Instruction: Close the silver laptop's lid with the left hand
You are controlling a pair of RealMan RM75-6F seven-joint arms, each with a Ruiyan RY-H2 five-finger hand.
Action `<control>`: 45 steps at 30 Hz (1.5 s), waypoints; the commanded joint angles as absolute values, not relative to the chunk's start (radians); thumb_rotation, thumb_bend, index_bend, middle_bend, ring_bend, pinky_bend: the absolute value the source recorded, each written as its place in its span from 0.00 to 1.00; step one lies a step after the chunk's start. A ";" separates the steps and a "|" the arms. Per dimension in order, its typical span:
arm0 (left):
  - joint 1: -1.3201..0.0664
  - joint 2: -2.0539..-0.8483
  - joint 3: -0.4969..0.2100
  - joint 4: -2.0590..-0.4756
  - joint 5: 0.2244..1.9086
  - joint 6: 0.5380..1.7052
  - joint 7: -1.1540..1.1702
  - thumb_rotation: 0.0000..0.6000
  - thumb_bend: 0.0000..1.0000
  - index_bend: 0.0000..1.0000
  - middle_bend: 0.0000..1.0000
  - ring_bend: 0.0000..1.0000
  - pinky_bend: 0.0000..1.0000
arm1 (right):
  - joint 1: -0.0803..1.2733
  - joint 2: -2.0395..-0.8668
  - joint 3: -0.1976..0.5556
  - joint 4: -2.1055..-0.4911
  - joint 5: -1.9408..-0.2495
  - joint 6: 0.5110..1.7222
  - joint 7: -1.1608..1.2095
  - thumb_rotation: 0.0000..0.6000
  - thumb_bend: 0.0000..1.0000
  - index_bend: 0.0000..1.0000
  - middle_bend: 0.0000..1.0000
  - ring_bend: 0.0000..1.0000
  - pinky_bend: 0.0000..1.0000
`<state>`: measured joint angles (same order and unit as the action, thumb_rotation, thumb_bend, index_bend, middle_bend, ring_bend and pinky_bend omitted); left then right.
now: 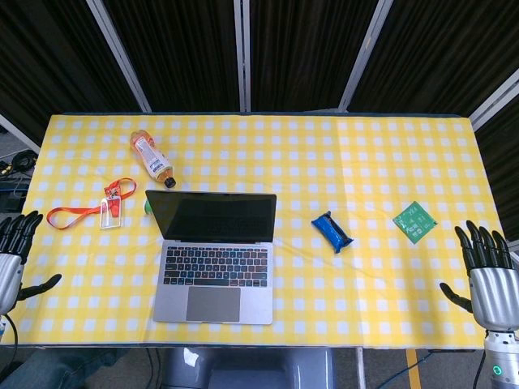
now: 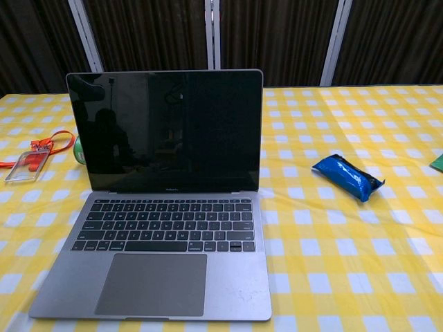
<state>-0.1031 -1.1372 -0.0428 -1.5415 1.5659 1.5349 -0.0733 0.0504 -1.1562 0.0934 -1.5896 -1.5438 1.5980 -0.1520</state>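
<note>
The silver laptop (image 1: 215, 271) (image 2: 163, 263) stands open near the table's front edge, its dark screen (image 1: 212, 217) (image 2: 166, 131) upright and facing me. My left hand (image 1: 15, 253) hangs at the table's left edge, fingers spread, well to the left of the laptop and holding nothing. At the right edge my right hand (image 1: 486, 271) is likewise spread and empty. Neither hand shows in the chest view.
An orange drink bottle (image 1: 152, 158) lies behind the laptop. A badge with an orange lanyard (image 1: 97, 209) (image 2: 31, 158) lies to its left, a green object (image 2: 79, 149) peeks from behind the screen. A blue packet (image 1: 332, 232) (image 2: 346, 177) and a green card (image 1: 415, 221) lie to the right.
</note>
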 commanded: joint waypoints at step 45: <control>-0.842 -1.153 -0.323 -1.592 1.092 0.606 -0.099 1.00 1.00 0.20 0.21 0.26 0.29 | 0.074 -1.151 0.150 -1.541 -1.376 1.502 -0.146 1.00 0.00 0.02 0.00 0.00 0.00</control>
